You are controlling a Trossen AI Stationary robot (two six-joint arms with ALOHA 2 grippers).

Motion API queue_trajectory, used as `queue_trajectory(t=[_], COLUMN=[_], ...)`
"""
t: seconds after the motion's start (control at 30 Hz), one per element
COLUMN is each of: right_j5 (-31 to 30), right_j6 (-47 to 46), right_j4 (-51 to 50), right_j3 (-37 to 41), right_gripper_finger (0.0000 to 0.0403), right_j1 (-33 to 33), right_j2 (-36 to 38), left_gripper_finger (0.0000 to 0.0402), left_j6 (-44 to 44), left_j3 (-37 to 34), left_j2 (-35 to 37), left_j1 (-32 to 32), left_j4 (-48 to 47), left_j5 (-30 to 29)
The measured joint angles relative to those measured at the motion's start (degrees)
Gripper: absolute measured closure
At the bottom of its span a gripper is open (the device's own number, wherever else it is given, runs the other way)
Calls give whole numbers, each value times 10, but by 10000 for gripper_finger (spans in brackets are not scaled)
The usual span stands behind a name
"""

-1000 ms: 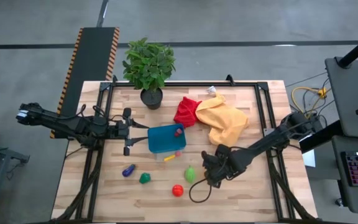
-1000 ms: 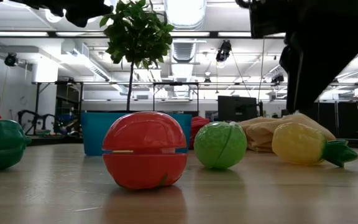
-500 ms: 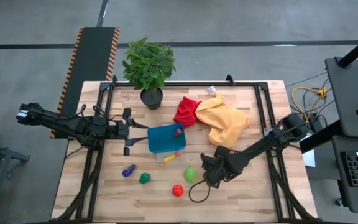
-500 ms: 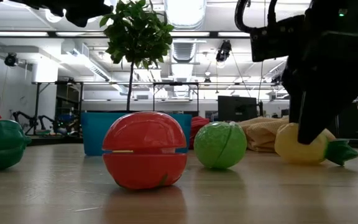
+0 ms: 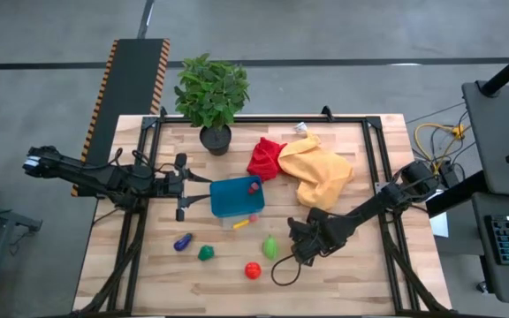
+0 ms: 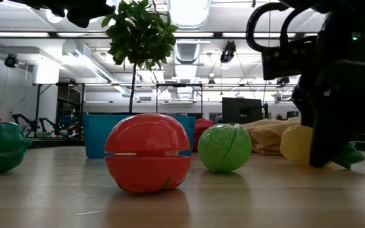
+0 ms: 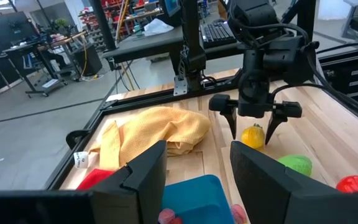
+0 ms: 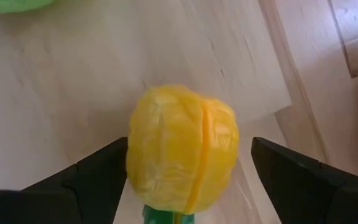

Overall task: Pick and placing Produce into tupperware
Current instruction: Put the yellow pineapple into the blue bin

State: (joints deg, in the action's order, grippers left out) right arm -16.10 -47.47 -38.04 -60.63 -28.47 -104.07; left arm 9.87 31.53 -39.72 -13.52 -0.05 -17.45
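Two dark jointed arms, black looping cables, flat black tapered jaws

Wooden table (image 5: 360, 274), black rails along its sides. On it: a potted plant (image 5: 212, 97) at the back, a red cloth (image 5: 263, 159) touching a yellow cloth (image 5: 321, 172), the teal tupperware (image 5: 233, 198) mid-table. Toward the front lie an eggplant (image 5: 182, 241), a dark green piece (image 5: 205, 253), a tomato (image 5: 252, 270), a lime-green fruit (image 5: 270, 247), and a yellow fruit (image 7: 252, 135).
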Motion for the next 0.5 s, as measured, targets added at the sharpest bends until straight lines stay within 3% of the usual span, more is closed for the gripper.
queue_trajectory(t=[0.5], right_j5=[-1], right_j6=[-6], right_j4=[2], right_j3=[5], right_gripper_finger=[76], right_j1=[7], right_j2=[0], left_gripper_finger=[237], left_j6=[0], left_j3=[0], left_j2=[1], left_j1=[0], left_j4=[0], left_j5=[0])
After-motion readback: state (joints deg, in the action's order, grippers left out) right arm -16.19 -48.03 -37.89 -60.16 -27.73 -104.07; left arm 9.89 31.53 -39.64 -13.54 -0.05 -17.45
